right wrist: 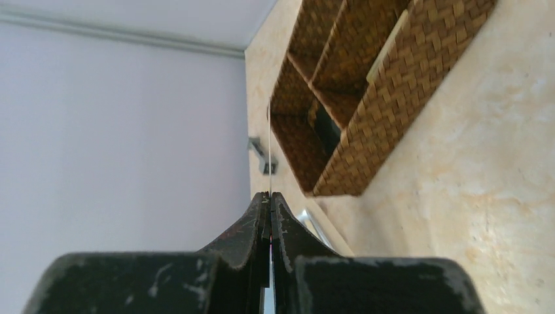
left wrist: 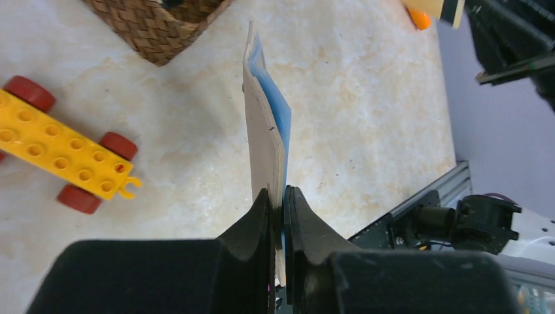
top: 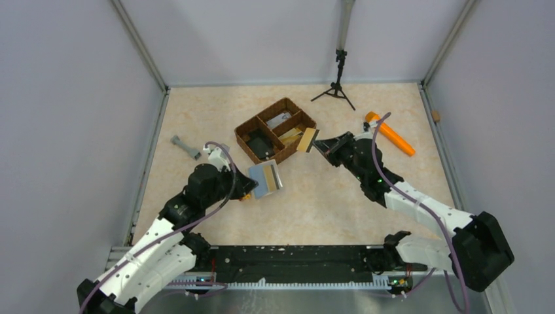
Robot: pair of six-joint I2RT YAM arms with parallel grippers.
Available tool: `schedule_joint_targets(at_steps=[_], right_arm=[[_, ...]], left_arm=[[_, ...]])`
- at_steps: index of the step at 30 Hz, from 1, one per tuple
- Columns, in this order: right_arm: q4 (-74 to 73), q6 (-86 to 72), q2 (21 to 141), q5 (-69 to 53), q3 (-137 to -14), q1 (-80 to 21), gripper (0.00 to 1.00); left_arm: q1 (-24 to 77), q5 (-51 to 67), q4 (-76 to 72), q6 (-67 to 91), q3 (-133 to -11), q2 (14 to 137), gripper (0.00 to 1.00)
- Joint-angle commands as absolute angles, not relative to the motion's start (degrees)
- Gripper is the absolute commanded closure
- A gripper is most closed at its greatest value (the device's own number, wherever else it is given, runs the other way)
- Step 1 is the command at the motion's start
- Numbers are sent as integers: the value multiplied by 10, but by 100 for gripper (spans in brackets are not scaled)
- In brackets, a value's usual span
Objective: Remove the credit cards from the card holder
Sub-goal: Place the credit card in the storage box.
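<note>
Left hand (left wrist: pixel 278 196) clamps the holder (left wrist: pixel 265 131); right hand (right wrist: pixel 270 196) pinches a card (top: pixel 306 139), seemingly over the tray (top: pixel 286 101): release it low.

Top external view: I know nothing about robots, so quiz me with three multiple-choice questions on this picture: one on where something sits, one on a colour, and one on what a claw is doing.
1. Where is the orange stick-shaped object?
A. on the table, right of the wicker tray
B. inside that tray
C. on the floor

2. What colour is the inside of the card holder?
A. red
B. pale blue
C. green

3. What is the right gripper doing?
A. standing open
B. shut on nothing
C. shut on a credit card

Answers:
1. A, it lies on the table past the tray's right side.
2. B, blue shows between the cream flaps.
3. C, its jaws pinch the card's edge.
</note>
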State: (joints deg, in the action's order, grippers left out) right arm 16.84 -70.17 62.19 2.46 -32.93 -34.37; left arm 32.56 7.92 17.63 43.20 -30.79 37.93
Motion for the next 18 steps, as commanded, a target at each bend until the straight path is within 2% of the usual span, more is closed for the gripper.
schedule_joint_targets(at_steps=[1, 9, 18], right_arm=[[181, -756, 679, 133, -396, -358, 100], [198, -844, 802, 187, -447, -373, 100], [205, -851, 924, 214, -530, -374, 100]], left_arm=[[320, 41, 252, 383, -347, 352, 100], [313, 31, 283, 355, -362, 336, 100], [313, 52, 269, 354, -352, 330, 100]])
